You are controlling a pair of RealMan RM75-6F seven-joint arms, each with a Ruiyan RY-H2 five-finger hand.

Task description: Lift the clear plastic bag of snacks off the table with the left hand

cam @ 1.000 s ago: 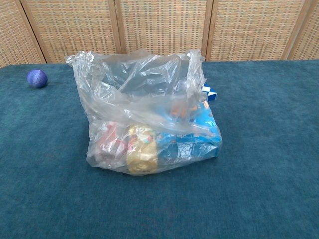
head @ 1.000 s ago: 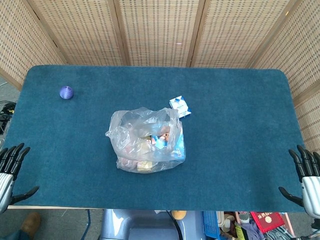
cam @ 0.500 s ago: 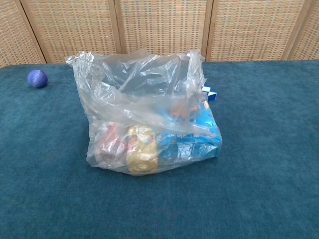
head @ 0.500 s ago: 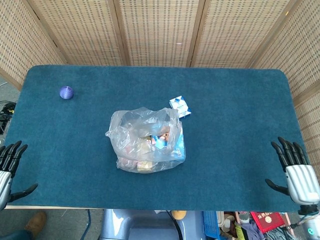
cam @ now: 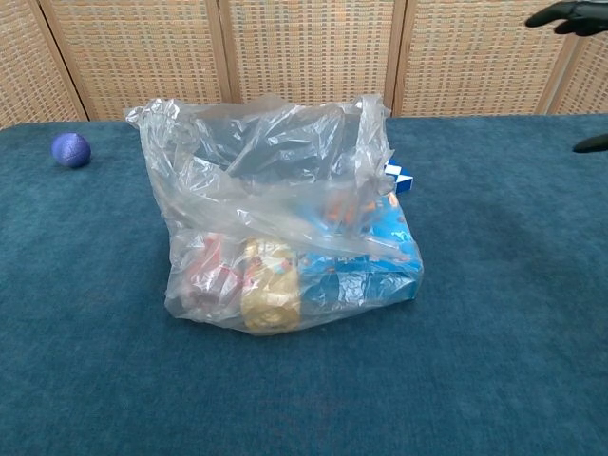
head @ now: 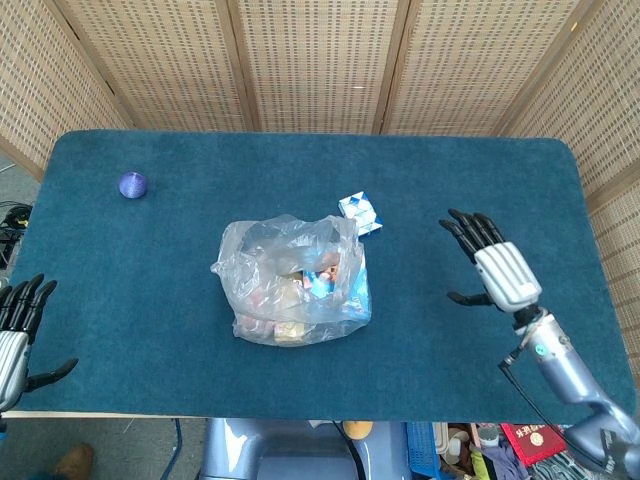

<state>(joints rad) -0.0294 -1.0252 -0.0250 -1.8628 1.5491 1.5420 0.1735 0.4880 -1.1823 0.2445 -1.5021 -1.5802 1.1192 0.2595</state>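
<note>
The clear plastic bag of snacks (head: 295,283) sat near the middle of the blue table (head: 150,300), its mouth slumped open and loose at the top, probably the easiest part to gather. The left hand (head: 15,335) hung off the table's edge at 8 o'clock, fingers spread, holding nothing, well apart from the bag. The right hand (head: 490,265) hovered at 3 o'clock, also spread and empty. A small blue-and-white carton (head: 360,212) lay just beside the bag at 1 o'clock; a purple ball (head: 133,185) at 10 o'clock blocked nothing.
</note>
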